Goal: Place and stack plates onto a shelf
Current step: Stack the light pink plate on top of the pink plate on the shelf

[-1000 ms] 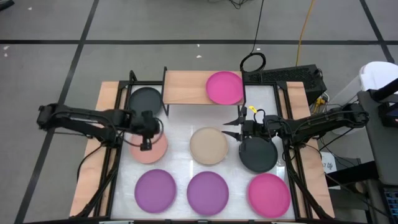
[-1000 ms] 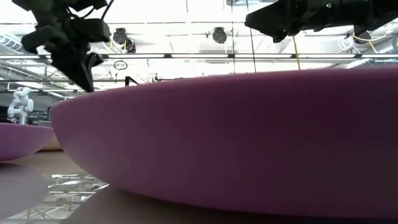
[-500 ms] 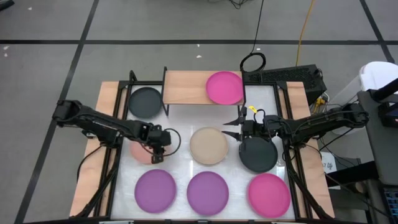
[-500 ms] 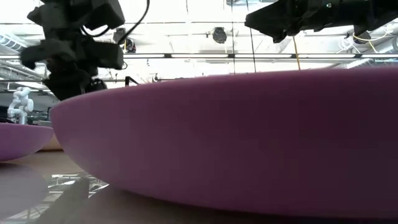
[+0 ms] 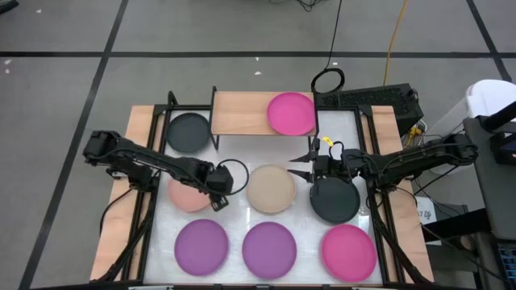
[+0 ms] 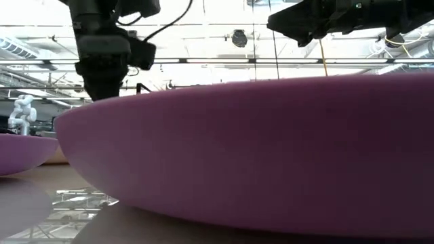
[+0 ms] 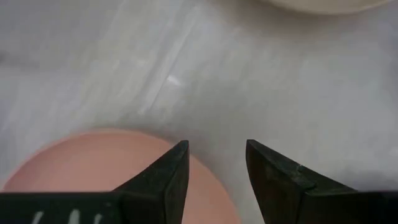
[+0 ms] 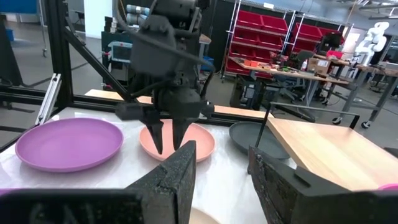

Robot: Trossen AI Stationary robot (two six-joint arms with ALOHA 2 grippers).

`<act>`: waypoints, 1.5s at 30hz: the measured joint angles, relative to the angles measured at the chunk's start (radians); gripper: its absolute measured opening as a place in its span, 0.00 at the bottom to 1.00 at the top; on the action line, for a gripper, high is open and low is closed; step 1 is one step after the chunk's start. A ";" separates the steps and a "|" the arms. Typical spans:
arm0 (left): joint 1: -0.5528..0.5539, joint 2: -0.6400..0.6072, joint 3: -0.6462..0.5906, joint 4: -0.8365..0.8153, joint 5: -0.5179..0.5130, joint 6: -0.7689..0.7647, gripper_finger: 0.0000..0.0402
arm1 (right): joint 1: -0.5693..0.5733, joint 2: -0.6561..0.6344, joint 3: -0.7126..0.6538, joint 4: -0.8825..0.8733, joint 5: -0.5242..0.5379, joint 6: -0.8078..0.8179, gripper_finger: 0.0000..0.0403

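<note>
The light wood shelf point(image 5: 242, 113) stands at the table's far side with a magenta plate point(image 5: 291, 113) on its right half. On the table lie a peach plate point(image 5: 187, 197), a beige plate point(image 5: 271, 188), two black plates point(image 5: 189, 131) point(image 5: 334, 201), two purple plates point(image 5: 201, 247) point(image 5: 269, 250) and a magenta plate point(image 5: 348, 251). My left gripper point(image 7: 217, 146) points down, open, at the peach plate's right rim point(image 7: 214, 180), one finger over the plate and one over the table. My right gripper point(image 5: 301, 166) hangs open between the beige plate and the right-hand black plate, holding nothing.
The near purple plate point(image 6: 271, 156) fills the low view and hides my left gripper's fingertips there. Black frame posts point(image 5: 171, 101) stand at the shelf's ends. A bare strip of white table point(image 5: 234, 157) lies between the shelf and the beige plate.
My left gripper has gone from over the peach plate's middle toward the table's right edge, to the plate's right rim, and has come down lower while turning about. The peach plate has stayed where it was. My right arm has kept still.
</note>
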 joint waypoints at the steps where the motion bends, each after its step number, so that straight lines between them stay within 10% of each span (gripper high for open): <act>1: 0.000 0.022 0.013 -0.041 0.000 -0.026 0.41 | 0.000 0.000 0.000 0.000 0.000 0.001 0.32; 21: 0.005 0.165 0.159 -0.219 0.031 -0.142 0.41 | 0.000 0.000 0.000 -0.014 0.000 0.001 0.32; 45: 0.006 0.166 -0.030 -0.045 0.060 -0.214 0.40 | 0.000 0.000 0.000 -0.039 0.000 0.018 0.32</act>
